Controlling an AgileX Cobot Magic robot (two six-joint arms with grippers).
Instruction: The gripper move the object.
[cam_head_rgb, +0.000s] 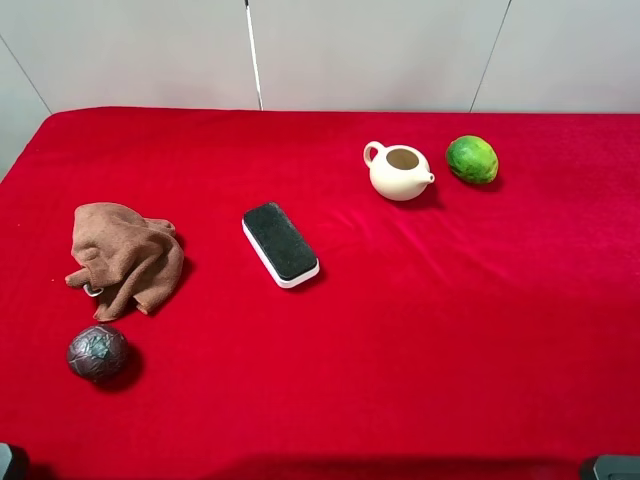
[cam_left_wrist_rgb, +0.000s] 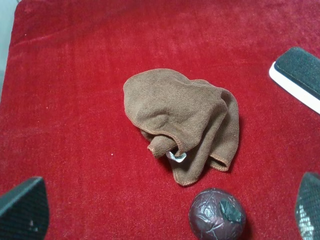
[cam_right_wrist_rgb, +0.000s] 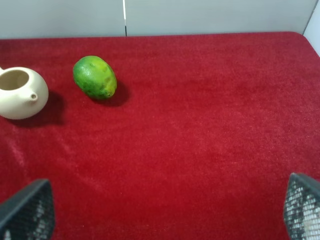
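Observation:
Five objects lie on the red tablecloth (cam_head_rgb: 400, 330). A crumpled brown cloth (cam_head_rgb: 125, 258) lies at the left, with a dark metallic ball (cam_head_rgb: 97, 352) in front of it. A black-topped white eraser (cam_head_rgb: 280, 243) lies mid-table. A cream teapot (cam_head_rgb: 399, 171) and a green fruit (cam_head_rgb: 472, 159) sit at the back right. My left gripper (cam_left_wrist_rgb: 165, 215) is open and empty, hovering short of the cloth (cam_left_wrist_rgb: 182, 120) and the ball (cam_left_wrist_rgb: 216, 215). My right gripper (cam_right_wrist_rgb: 165, 210) is open and empty, well short of the fruit (cam_right_wrist_rgb: 94, 77) and the teapot (cam_right_wrist_rgb: 20, 93).
The grey wall (cam_head_rgb: 350, 50) runs behind the table's back edge. Only the tips of the arms show at the bottom corners of the exterior view, the left one (cam_head_rgb: 10, 465) and the right one (cam_head_rgb: 610, 467). The eraser's end shows in the left wrist view (cam_left_wrist_rgb: 300, 72).

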